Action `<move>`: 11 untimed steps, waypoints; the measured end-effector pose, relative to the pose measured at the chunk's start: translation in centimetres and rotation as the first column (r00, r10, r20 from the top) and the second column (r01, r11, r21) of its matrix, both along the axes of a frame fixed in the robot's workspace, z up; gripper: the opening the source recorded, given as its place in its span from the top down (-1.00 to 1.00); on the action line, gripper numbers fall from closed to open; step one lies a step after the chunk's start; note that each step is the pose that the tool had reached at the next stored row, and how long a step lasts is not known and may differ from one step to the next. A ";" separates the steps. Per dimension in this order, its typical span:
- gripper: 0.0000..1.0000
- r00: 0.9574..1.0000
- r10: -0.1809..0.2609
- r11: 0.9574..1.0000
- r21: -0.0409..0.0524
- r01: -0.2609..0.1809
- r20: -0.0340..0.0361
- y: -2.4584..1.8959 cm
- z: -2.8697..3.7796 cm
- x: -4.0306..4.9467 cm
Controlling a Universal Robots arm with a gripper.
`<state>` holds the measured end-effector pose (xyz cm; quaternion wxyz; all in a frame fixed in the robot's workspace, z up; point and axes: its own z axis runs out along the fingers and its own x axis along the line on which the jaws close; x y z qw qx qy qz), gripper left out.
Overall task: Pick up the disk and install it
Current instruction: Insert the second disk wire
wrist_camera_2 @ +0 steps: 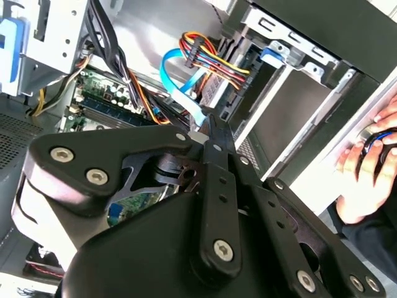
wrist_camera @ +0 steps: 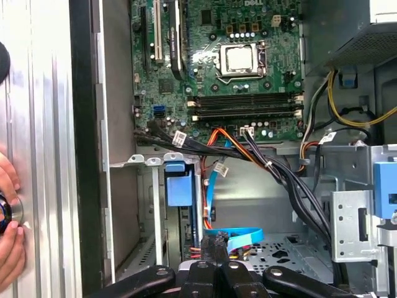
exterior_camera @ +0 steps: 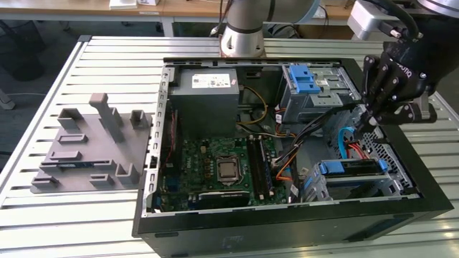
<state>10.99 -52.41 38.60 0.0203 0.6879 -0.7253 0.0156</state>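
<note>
The disk lies in the lower drive cage at the front right corner of the open computer case, its blue rails at both ends. In the first wrist view its blue rail end shows inside the cage. My gripper hangs over the case's right wall, above and behind that cage, apart from the disk. In both wrist views its fingers come together to one narrow tip with nothing between them.
A thin blue cable and bundled wires run just under the gripper. The upper drive bay with a blue latch stands behind. A person's hand rests on the table beside the case. A grey fixture lies at the exterior view's left.
</note>
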 end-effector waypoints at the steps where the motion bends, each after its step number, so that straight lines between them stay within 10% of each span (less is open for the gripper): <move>1: 0.79 1.000 0.000 1.000 0.000 0.000 0.000 0.04 -0.08 -0.04; 11: 0.77 1.000 0.000 1.000 0.000 0.000 0.002 0.42 -0.22 -0.41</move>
